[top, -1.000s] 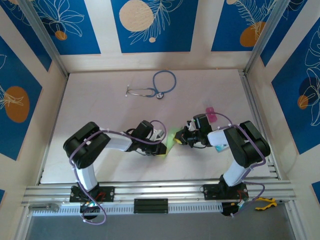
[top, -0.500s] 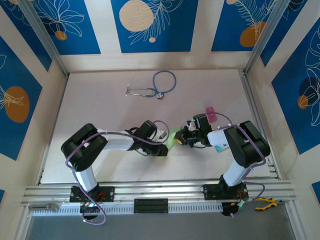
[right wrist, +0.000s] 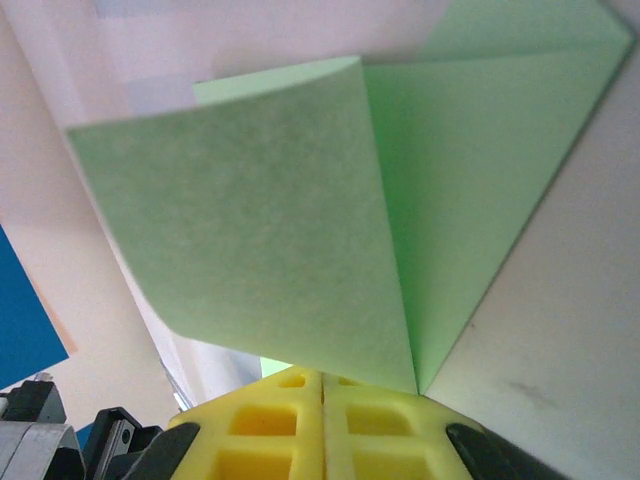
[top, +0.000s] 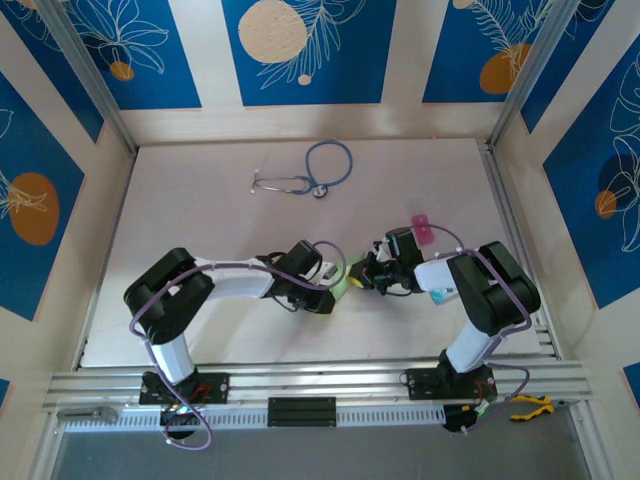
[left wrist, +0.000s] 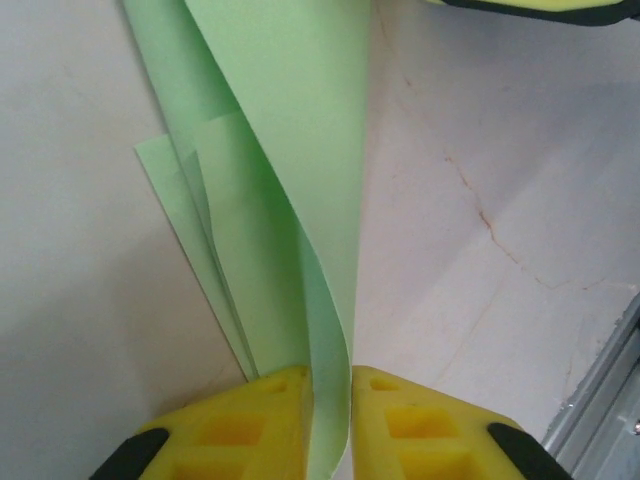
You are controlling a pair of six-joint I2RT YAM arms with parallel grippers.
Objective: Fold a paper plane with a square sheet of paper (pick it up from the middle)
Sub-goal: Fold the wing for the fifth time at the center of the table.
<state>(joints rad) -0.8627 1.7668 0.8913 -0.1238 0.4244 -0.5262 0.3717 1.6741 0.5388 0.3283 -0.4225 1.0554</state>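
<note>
One pinch holds the square sheet of paper; the left gripper stands part open around its layered edge; the right gripper, pads pressed together, nips a folded corner. A stethoscope lies well apart on the counter.

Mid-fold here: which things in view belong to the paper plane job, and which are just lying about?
In the job:
- green paper sheet, partly folded
- left hand, part open around it, and right hand, pinching it

Lying about:
- stethoscope
- pink block
- teal-and-white packet
</note>
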